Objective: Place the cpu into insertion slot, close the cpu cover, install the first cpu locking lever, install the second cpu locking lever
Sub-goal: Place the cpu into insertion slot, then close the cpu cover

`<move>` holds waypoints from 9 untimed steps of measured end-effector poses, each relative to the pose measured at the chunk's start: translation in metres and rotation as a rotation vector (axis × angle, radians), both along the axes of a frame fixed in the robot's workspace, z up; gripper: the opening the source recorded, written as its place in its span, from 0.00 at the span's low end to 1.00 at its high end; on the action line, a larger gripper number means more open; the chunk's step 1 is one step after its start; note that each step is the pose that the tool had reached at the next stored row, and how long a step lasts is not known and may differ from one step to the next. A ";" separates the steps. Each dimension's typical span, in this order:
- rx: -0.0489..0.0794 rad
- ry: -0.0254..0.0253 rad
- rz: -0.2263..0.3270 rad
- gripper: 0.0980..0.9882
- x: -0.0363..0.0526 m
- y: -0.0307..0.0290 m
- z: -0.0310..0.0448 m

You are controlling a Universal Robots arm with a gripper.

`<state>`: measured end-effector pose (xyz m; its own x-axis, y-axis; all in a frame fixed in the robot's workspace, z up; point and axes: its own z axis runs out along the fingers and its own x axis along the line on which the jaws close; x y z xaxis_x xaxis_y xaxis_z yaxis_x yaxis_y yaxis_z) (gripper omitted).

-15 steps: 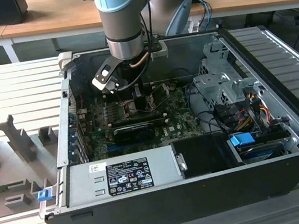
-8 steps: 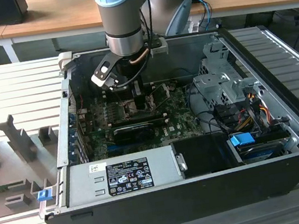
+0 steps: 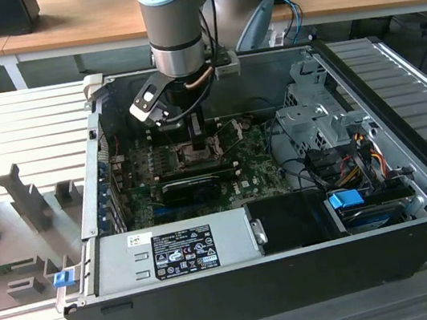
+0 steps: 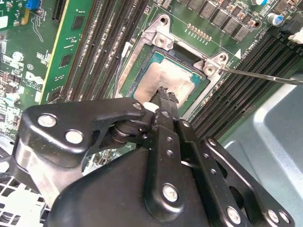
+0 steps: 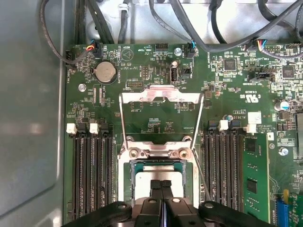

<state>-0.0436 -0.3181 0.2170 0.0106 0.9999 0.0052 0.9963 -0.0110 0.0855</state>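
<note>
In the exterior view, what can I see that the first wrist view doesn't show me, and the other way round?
Exterior view: the whole black computer case, its grey power supply, the big robot arm and wooden desks behind.

First wrist view: up close, the cpu lying in the insertion slot, the cpu cover flipped open, and a round coin battery.

Both: the green motherboard and the gripper, shut, with its tip at the cpu.
</note>
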 end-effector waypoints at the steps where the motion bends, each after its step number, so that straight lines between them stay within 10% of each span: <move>1: 0.000 0.0000 0.000 0.01 0.0000 0.0000 0.0011; 9: 0.000 0.0008 0.000 0.01 0.0003 0.0000 0.0051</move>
